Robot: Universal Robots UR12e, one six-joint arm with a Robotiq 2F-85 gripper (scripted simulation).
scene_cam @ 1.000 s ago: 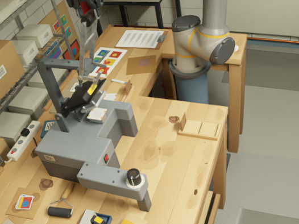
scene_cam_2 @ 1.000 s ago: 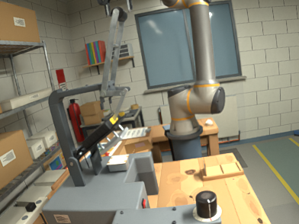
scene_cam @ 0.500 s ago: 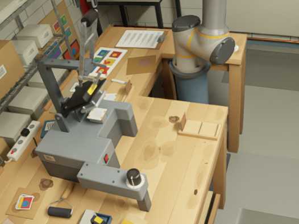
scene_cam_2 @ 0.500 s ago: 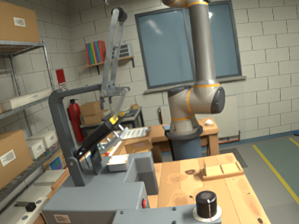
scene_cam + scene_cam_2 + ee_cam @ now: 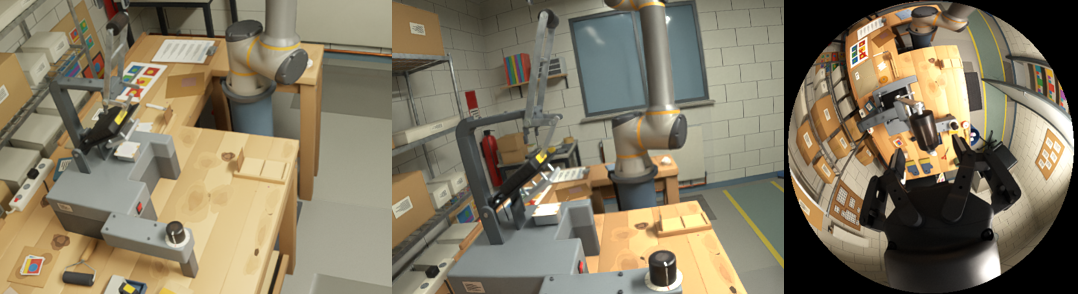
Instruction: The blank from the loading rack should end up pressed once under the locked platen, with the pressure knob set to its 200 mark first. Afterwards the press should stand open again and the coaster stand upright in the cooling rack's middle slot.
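Observation:
The black platen (image 5: 108, 127) stands tilted up, clear of the white coaster (image 5: 127, 150) that lies flat on the press bed. The press lever rises steeply, its dark handle (image 5: 117, 21) at the top. In the wrist camera that handle (image 5: 924, 132) sits just beyond my fingers, apart from them. The pressure knob (image 5: 175, 231) sits on the front arm of the press. A wooden rack (image 5: 262, 168) lies on the right of the bench with empty slots. My gripper (image 5: 928, 154) hovers high above the press, out of sight of the side cameras, open and holding nothing.
A low wooden rack (image 5: 166, 117) sits behind the press. Shelves with cardboard boxes (image 5: 11, 84) line the left side. A power strip (image 5: 30, 183) lies left of the press. A hand roller (image 5: 78, 278) and printed cards lie at the front edge. The arm's base (image 5: 253, 74) stands behind the bench.

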